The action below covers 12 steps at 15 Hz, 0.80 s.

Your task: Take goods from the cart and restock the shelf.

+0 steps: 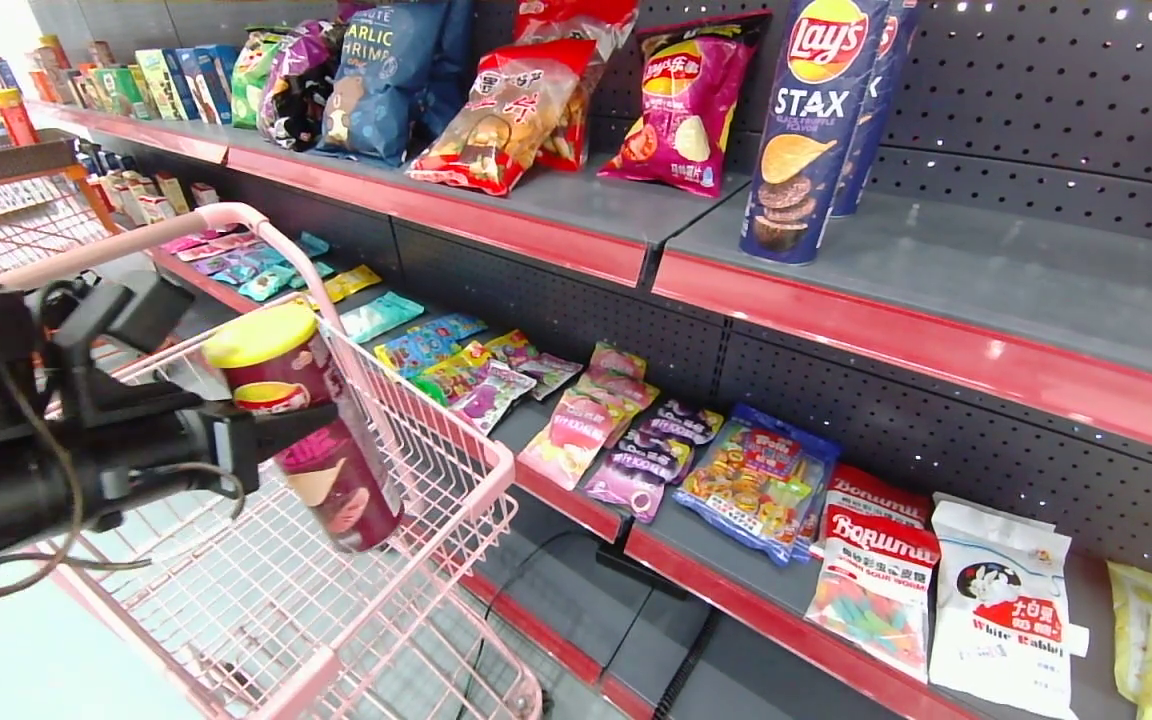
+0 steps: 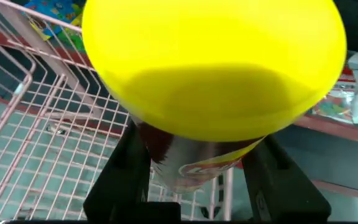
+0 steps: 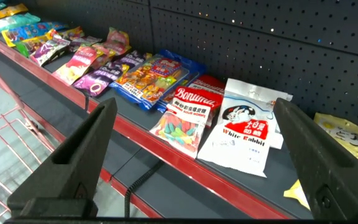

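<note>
L claw [image 1: 281,428] clamps chip can [image 1: 346,490]; label part-hidden.

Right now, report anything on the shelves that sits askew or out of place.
The red chip bag on the top shelf slumps forward, its lower corner at the front lip, unlike the upright blue can. Nothing looks spilled or torn.

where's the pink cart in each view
Head view: the pink cart is at lower left, beside the shelves, behind the yellow-lidded can.
Left wrist view: the cart's wire mesh lies behind the can's lid.
Right wrist view: the cart's wires run beside the lower shelf.
Shared landmark: the lower shelf's red front edge.
</note>
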### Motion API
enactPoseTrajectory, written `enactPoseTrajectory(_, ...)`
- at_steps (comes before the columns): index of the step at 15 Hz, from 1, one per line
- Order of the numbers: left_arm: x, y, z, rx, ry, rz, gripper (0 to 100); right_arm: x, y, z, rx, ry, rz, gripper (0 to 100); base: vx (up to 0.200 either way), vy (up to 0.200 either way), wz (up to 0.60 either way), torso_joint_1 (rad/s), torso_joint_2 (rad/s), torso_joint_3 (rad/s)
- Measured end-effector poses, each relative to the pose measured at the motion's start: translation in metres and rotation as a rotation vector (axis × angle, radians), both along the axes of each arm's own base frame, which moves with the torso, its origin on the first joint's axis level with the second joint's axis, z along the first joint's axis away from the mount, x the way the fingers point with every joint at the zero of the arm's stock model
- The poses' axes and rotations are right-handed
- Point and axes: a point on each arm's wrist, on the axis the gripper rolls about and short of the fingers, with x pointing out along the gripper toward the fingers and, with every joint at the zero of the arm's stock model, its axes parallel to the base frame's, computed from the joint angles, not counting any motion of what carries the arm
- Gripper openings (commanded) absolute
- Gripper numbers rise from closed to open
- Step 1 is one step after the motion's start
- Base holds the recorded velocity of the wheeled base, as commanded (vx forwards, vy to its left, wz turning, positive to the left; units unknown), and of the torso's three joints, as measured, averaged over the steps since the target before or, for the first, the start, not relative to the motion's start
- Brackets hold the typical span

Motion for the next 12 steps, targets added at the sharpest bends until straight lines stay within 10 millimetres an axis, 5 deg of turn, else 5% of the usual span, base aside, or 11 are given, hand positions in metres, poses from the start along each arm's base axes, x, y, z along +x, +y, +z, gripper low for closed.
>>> enactPoseTrajectory(5, -0.125, 0.021, 0.045, 0.028, -0.140, 0.148, 0, 0.000, 0.000, 0.000, -0.001, 0.000, -0.001, 100, 0.000, 0.000, 0.00, 0.028, -0.11, -0.073)
enactPoseTrajectory(7, -0.155, 0.030, 0.050, 0.070, -0.226, 0.370, 0, 0.000, 0.000, 0.000, 0.000, 0.000, -0.001, 100, 0.000, 0.000, 0.00, 0.127, -0.43, -0.298)
enactPoseTrajectory(12, -0.199, 0.035, 0.045, 0.071, -0.361, 0.407, 0, 0.000, 0.000, 0.000, 0.000, 0.000, -0.001, 100, 0.000, 0.000, 0.00, 0.174, -0.51, -0.337)
